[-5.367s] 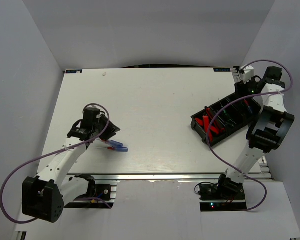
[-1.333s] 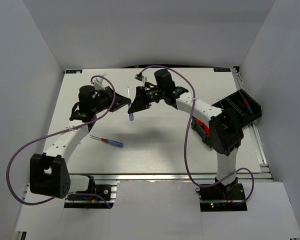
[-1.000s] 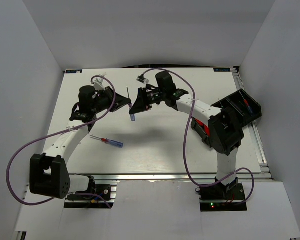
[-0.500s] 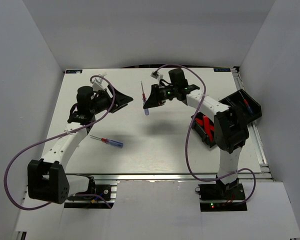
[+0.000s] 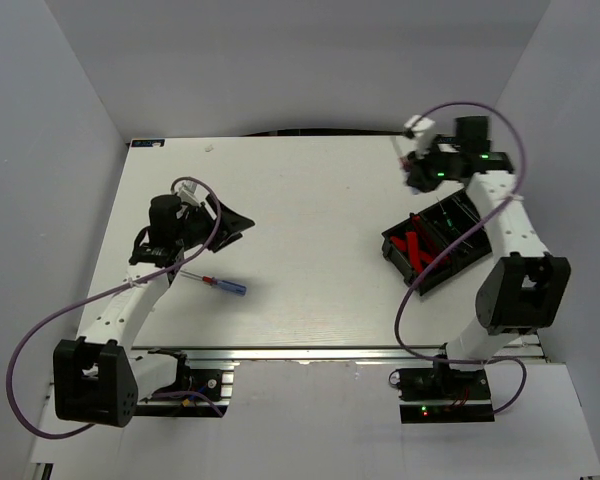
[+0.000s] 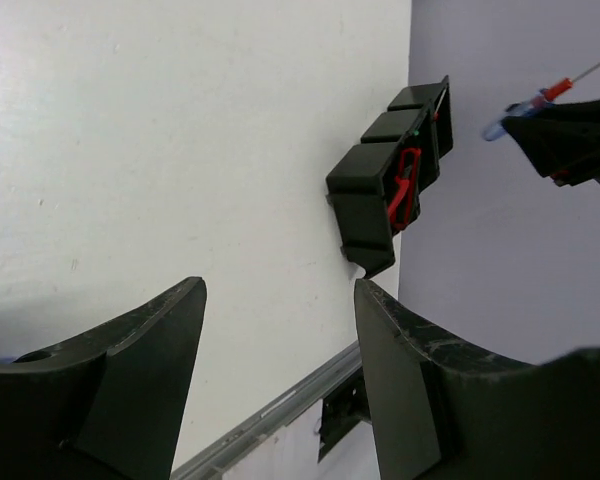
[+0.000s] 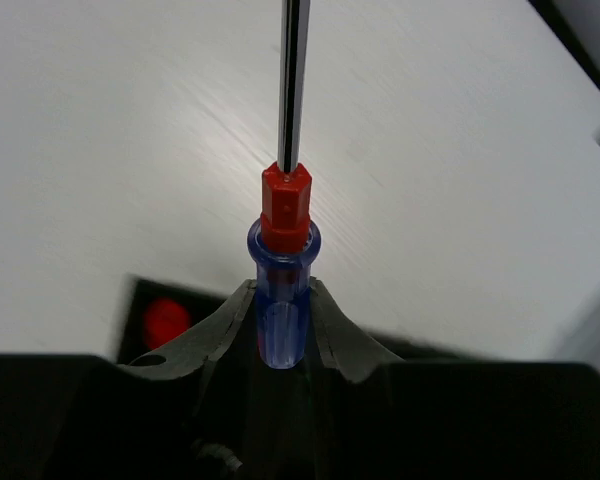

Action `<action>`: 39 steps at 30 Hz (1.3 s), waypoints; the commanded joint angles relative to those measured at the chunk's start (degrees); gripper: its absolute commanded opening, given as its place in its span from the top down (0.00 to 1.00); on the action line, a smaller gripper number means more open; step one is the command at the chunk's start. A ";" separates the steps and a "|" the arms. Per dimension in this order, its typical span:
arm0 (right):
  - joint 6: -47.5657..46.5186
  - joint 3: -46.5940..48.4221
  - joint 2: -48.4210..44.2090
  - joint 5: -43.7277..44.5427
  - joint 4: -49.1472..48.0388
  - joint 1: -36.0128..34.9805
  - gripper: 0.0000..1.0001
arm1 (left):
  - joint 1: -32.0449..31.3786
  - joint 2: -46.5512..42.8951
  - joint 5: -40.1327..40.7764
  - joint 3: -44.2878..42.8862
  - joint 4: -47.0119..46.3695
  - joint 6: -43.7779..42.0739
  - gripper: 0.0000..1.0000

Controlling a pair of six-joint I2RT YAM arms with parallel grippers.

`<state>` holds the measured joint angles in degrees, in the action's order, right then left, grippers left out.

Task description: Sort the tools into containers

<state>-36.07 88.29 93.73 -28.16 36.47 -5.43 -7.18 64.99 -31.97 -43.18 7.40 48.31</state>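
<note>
My right gripper point(image 5: 417, 172) is shut on a clear blue-and-red screwdriver point(image 7: 280, 285) and holds it in the air just behind the three black bins point(image 5: 445, 240) at the right of the table. Its shaft points away from the wrist. The nearest bin point(image 5: 420, 258) holds red-and-black knives; the farther bins hold thin screwdrivers. Another blue-and-red screwdriver point(image 5: 216, 284) lies flat on the table at the left. My left gripper point(image 5: 236, 222) is open and empty, raised just behind that screwdriver. The left wrist view shows the bins point(image 6: 388, 182) far off and the held screwdriver point(image 6: 528, 98).
The white table point(image 5: 300, 200) ends in a metal rail point(image 5: 330, 352) at the near edge. Grey walls close in on the left, back and right. Purple cables loop from both arms.
My right gripper has carried the blue-and-red screwdriver from the middle of the table to the right, up by the bins. My left gripper has drawn back a little and stays open.
</note>
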 commanded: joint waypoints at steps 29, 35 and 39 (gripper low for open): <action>-18.24 3.73 16.83 16.56 -4.30 28.64 0.78 | 1.91 2.86 -0.99 1.25 2.70 0.64 0.29; -18.59 1.71 15.60 15.95 -3.86 28.46 0.53 | 1.91 0.75 1.81 2.57 5.77 0.55 0.29; -18.24 1.71 14.02 15.42 -3.77 28.46 0.41 | 2.17 -0.65 4.71 2.84 9.56 0.73 0.28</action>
<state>-54.41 90.11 110.93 -10.98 32.93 23.14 -5.58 67.05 -30.06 -40.84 13.43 49.12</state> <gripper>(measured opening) 0.570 0.716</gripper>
